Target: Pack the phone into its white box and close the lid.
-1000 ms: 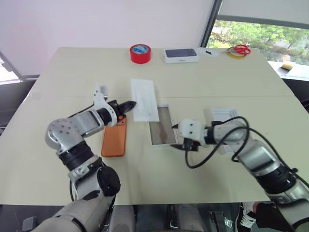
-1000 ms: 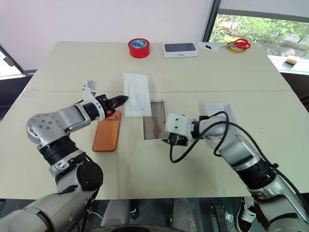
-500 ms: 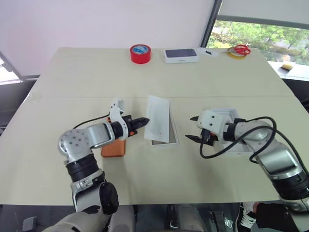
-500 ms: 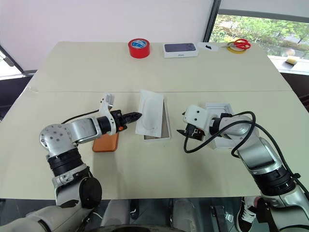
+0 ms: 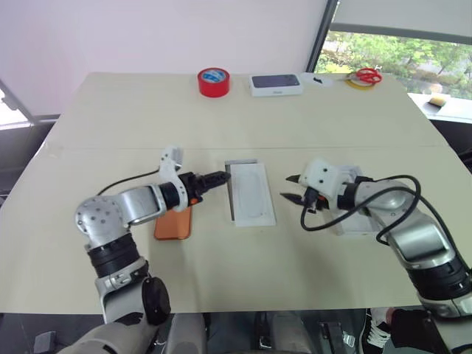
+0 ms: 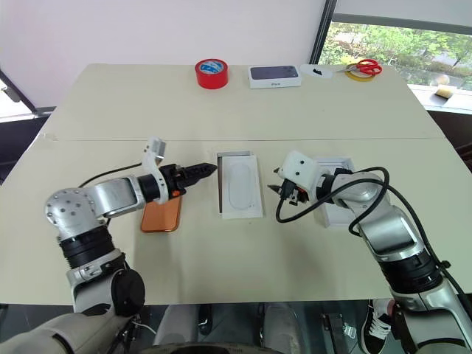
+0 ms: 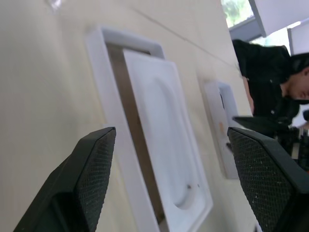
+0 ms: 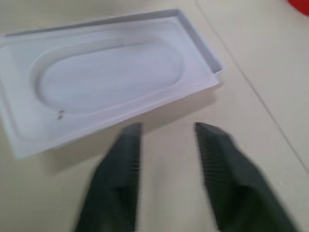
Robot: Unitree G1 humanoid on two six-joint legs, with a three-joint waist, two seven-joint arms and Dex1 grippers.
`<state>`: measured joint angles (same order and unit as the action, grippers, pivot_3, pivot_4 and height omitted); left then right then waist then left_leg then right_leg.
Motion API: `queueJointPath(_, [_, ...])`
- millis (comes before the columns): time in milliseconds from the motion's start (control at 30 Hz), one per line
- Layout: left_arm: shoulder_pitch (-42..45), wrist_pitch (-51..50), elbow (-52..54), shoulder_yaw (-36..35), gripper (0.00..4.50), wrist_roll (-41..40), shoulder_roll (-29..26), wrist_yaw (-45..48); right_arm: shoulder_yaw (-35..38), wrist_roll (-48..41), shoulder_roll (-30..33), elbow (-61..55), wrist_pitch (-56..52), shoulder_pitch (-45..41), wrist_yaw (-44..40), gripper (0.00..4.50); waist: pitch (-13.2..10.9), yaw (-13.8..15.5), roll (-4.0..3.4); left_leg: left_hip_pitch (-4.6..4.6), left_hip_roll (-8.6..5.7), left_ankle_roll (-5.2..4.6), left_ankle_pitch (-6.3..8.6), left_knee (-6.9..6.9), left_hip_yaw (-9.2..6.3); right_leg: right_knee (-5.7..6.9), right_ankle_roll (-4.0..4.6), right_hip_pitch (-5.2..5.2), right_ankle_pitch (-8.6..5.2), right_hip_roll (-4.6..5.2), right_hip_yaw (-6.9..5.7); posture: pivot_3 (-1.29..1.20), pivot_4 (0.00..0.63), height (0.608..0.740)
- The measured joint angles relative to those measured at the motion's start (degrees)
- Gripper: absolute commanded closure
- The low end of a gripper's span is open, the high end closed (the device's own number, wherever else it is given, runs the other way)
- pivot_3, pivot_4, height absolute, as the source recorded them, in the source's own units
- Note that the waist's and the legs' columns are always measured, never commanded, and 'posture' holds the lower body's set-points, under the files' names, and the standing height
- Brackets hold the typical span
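Observation:
The phone (image 5: 172,223), orange, lies flat on the table, partly under my left forearm. To its right sits the white box (image 5: 240,163), and a flat white card with an oval outline (image 5: 253,193) lies on top of it, overhanging its right side; a thin strip of floor shows along the card's left side. My left gripper (image 5: 220,177) hovers open just left of the box, pointing at it and holding nothing. The lid (image 6: 335,164) rests to the right of the box, partly beneath my right arm. My right gripper (image 5: 289,188) hangs between box and lid, its fingers a little apart and empty.
A red tape roll (image 5: 213,81), a white box with a dark phone picture (image 5: 276,84) and red scissors (image 5: 366,75) line the far edge of the table. A person in dark clothing (image 7: 270,87) is beyond the table's right side.
The white card, beside the box a second ago and tilted over it half a second ago, now lies on top of the box. My left gripper has opened and released it. My right gripper moved right and narrowed.

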<state>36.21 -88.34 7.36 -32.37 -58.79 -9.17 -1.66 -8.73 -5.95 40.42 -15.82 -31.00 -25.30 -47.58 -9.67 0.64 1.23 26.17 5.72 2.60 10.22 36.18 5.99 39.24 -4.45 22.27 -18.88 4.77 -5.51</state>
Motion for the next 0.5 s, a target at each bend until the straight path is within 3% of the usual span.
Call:
queueJointPath(67, [-1.35,4.3,1.45,4.28,0.6,3.06,-5.65,3.33,-0.24,-0.09,-1.81,0.31,-1.89,-1.48,0.93,4.42,0.0,-0.11,-0.01,0.0,0.01,0.01,0.0,-0.03,0.02,0.0,0.0,0.03,0.0,-0.01,0.01,0.0,0.15,0.73])
queueJointPath(133, [-6.79,14.81,6.18,12.79,0.6,10.27,-15.03,10.65,-0.85,-0.06,-4.68,0.82,-5.05,-3.41,2.51,4.42,0.04,-0.52,-0.07,-0.01,0.01,0.11,-0.06,-0.1,0.1,-0.01,0.02,0.07,0.0,0.0,0.02,0.0,0.15,0.73])
queueJointPath(300, [-16.51,35.19,9.99,26.81,0.6,22.98,-26.0,25.8,-5.77,2.34,-9.89,4.07,-9.14,-7.72,6.67,4.42,0.04,-0.13,-0.08,0.02,0.02,-0.04,0.05,-0.09,0.13,-0.03,0.04,0.11,0.0,0.02,0.02,0.0,0.15,0.73])
queueJointPath(433, [-22.53,46.46,10.0,32.47,0.6,30.01,-32.09,35.46,-10.5,5.57,-12.94,7.51,-9.38,-10.17,8.75,4.42,0.04,-0.13,-0.09,0.14,0.04,-0.13,0.09,-0.1,0.15,-0.02,0.06,0.26,0.01,0.02,0.02,0.0,0.15,0.73])
queueJointPath(500, [-24.02,48.97,9.99,32.59,0.6,30.52,-32.42,38.31,-12.89,7.26,-14.78,10.08,-9.36,-11.81,9.66,4.42,0.04,-0.3,-0.09,0.14,0.05,-0.13,0.1,-0.11,0.14,-0.01,0.06,0.27,0.01,0.02,0.02,0.0,0.15,0.73])
